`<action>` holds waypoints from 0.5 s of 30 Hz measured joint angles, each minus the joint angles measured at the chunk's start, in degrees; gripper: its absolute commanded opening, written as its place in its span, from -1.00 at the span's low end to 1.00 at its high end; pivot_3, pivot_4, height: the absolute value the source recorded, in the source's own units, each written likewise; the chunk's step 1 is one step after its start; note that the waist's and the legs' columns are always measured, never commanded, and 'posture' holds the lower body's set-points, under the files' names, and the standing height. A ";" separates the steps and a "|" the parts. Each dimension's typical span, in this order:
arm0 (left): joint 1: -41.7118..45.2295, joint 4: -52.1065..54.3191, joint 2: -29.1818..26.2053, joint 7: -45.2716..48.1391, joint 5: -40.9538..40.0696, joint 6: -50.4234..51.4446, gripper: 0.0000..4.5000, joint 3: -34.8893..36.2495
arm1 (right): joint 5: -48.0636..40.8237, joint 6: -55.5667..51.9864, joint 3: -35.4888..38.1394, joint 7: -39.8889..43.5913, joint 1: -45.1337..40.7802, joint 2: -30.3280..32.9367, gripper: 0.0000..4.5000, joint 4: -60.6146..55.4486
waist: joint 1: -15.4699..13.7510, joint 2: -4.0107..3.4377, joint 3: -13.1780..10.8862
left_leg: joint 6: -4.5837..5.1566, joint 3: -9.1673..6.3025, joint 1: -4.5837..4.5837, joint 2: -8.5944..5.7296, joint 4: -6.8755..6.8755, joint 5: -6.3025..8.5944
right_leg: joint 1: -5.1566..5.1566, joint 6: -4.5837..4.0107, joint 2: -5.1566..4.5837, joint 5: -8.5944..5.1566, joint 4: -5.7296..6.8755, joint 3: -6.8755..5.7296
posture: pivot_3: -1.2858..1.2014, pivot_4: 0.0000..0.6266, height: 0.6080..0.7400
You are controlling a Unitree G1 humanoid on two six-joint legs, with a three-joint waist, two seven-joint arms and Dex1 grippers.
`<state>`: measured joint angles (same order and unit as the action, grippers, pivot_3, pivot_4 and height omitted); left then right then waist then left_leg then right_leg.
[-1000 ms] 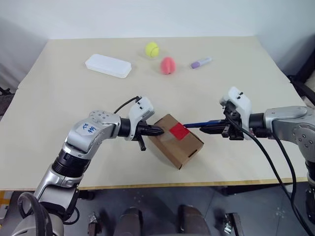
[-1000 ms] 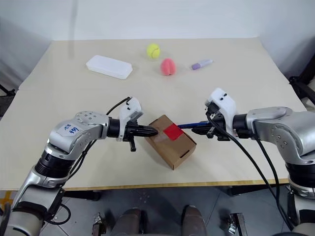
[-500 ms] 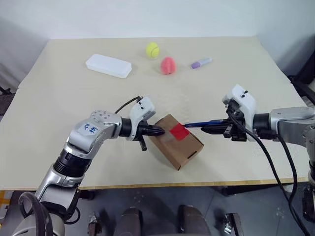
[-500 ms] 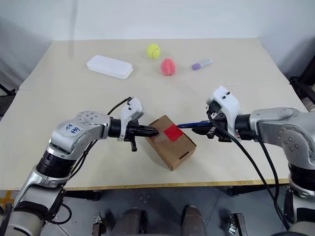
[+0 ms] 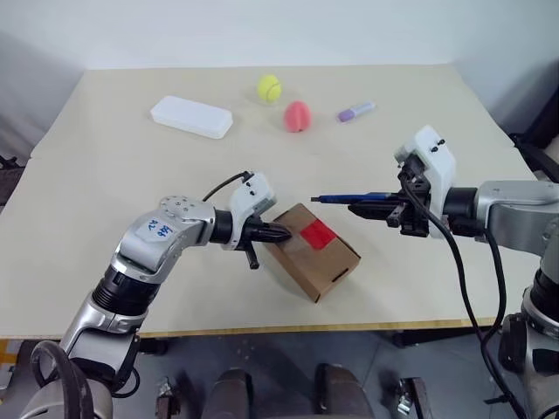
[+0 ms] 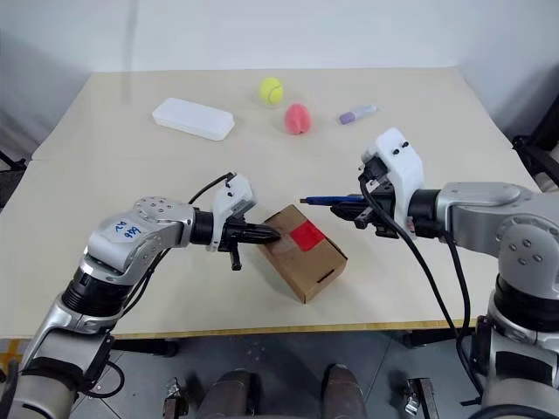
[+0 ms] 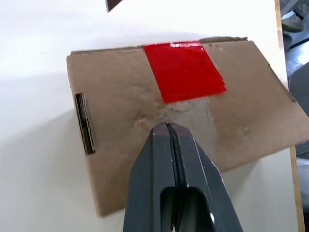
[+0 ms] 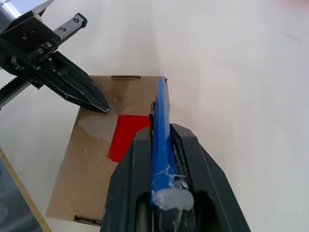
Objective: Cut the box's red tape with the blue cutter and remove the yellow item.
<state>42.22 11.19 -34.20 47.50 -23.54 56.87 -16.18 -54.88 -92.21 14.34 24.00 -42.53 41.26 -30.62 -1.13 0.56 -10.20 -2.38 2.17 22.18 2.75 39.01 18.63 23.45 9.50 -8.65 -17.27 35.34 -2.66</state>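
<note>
The brown cardboard box [image 5: 301,266] lies near the table's front edge, closed, with the red tape [image 5: 318,233] on its top face. My left gripper [image 5: 284,233] is shut, and its joined fingertips [image 7: 168,126] press on the box top beside the tape. To the right, my right gripper [image 5: 371,209] is shut on the blue cutter [image 5: 349,198]. The cutter lies about level, and its tip hovers above the box's far top edge without touching it. In the right wrist view the blue cutter [image 8: 161,125] points past the right side of the red tape [image 8: 126,137]. The yellow item is hidden.
Along the back of the table lie a flat white case [image 5: 191,117], a yellow-green tennis ball [image 5: 269,86], a pink ball [image 5: 298,115] and a lavender marker [image 5: 356,112]. The table's front edge [image 5: 288,330] runs just below the box.
My right gripper has lifted the cutter up and a little leftward, so its tip has left the red tape. The left gripper and the box have stayed put.
</note>
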 measured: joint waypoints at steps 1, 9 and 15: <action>-0.01 0.41 -0.78 0.47 -0.24 0.48 -1.00 0.04 | -1.33 0.00 0.37 -1.55 0.78 -0.26 -0.95 -0.67 | 0.08 0.00 0.00 | 0.00 -0.01 0.00 0.00 0.00 0.00 | 0.00 0.00 0.00 0.00 0.01 0.00 | 0.03 -0.52 1.00; 0.22 1.09 -2.63 2.45 -0.65 1.41 -1.00 -0.04 | -11.65 0.00 1.91 -13.04 1.18 -4.48 -0.95 -1.90 | 0.20 0.00 0.00 | 0.01 -0.01 -0.01 0.00 -0.01 0.00 | 0.00 0.00 0.00 0.00 0.02 0.00 | 0.03 -0.52 1.00; 0.00 1.71 -3.08 2.93 -0.69 1.82 -1.00 0.08 | -16.30 0.00 1.90 -19.35 2.57 -5.44 -0.95 -1.76 | 0.04 0.00 0.00 | 0.03 -0.01 0.00 0.00 -0.01 0.02 | -0.01 0.00 0.00 0.00 -0.02 0.00 | 0.03 -0.52 1.00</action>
<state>42.22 12.90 -37.28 50.43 -24.23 58.69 -16.10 -71.18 -92.21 16.24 4.64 -39.96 35.82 -32.39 -1.09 0.56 -10.20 -2.34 2.15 22.18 2.75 39.00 18.65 23.44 9.50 -8.65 -17.27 35.33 -2.66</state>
